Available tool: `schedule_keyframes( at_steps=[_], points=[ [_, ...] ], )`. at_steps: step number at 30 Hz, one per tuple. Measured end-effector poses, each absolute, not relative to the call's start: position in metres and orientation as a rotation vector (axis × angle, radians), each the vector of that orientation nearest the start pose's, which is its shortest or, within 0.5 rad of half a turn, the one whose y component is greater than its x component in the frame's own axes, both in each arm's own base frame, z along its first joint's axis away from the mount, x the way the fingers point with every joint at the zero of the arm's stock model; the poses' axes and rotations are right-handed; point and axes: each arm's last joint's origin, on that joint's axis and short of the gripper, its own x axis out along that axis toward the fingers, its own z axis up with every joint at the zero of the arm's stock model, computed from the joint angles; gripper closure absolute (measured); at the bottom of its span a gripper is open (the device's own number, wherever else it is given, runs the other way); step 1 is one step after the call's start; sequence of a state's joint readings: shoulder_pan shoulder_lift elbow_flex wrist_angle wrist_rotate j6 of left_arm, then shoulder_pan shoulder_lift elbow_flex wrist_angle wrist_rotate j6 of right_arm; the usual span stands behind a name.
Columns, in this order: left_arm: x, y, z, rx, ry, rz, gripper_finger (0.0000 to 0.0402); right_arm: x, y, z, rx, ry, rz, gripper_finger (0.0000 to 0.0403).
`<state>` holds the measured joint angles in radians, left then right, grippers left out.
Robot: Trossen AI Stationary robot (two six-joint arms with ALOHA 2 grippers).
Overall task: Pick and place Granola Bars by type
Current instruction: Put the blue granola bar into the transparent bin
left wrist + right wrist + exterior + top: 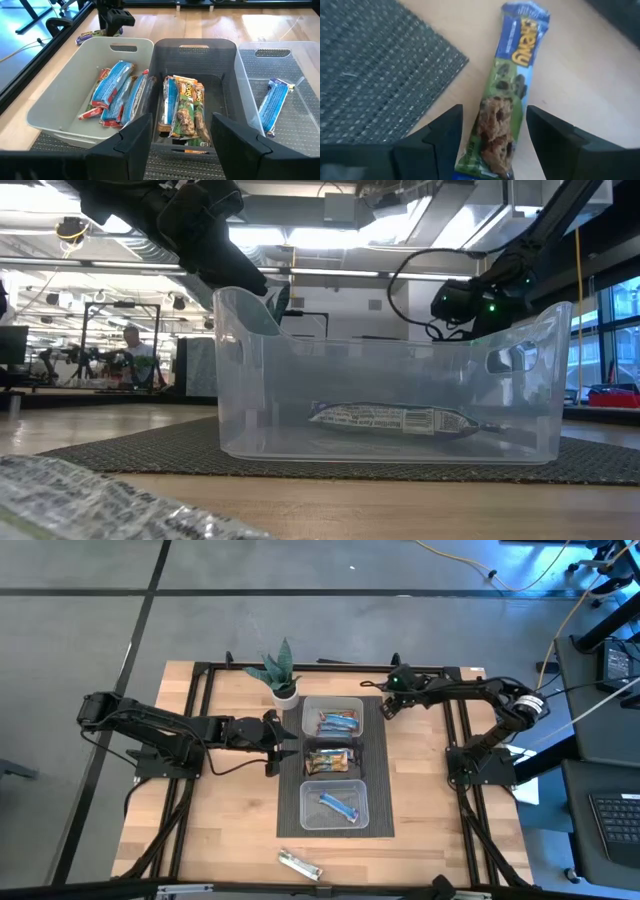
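Note:
Three bins stand in a row on a dark mat. The far bin (333, 720) holds several blue and brown-red bars (117, 92). The middle bin (333, 761) holds several gold-brown bars (185, 107). The near clear bin (335, 806) holds one blue bar (275, 102). My left gripper (285, 746) is open, level beside the middle bin's left wall. My right gripper (492, 145) is open above the table by the mat's far right corner. Its fingers stand on either side of a blue-green bar (509, 95) lying flat on the wood. A silver-white bar (299, 864) lies near the near edge.
A potted green plant (281, 673) stands just left of the far bin. The dark mat (378, 770) lies under the bins. Black frame rails (196, 730) run along both sides of the table. Bare wood lies left and right of the mat.

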<state>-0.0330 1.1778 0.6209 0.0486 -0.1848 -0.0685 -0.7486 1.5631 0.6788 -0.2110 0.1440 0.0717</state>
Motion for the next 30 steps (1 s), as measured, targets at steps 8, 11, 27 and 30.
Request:
schedule_keyframes(
  at_steps=[8,11,27,30],
  points=[
    [0.243,-0.003,0.222,-0.012,0.501,0.166,0.0210,0.194,-0.185,0.118,0.416,1.081,-0.830,0.0202],
    [0.243,-0.003,0.222,-0.011,0.501,0.166,0.0210,0.193,-0.185,0.118,0.420,1.081,-0.825,0.0230],
    [0.243,-0.003,0.222,-0.011,0.501,0.166,0.0209,0.187,-0.181,0.134,0.373,1.060,-0.836,0.0309],
    [0.243,-0.003,0.222,-0.011,0.501,0.166,0.0210,0.185,-0.178,0.150,0.364,1.012,-0.834,0.0309]
  ],
)
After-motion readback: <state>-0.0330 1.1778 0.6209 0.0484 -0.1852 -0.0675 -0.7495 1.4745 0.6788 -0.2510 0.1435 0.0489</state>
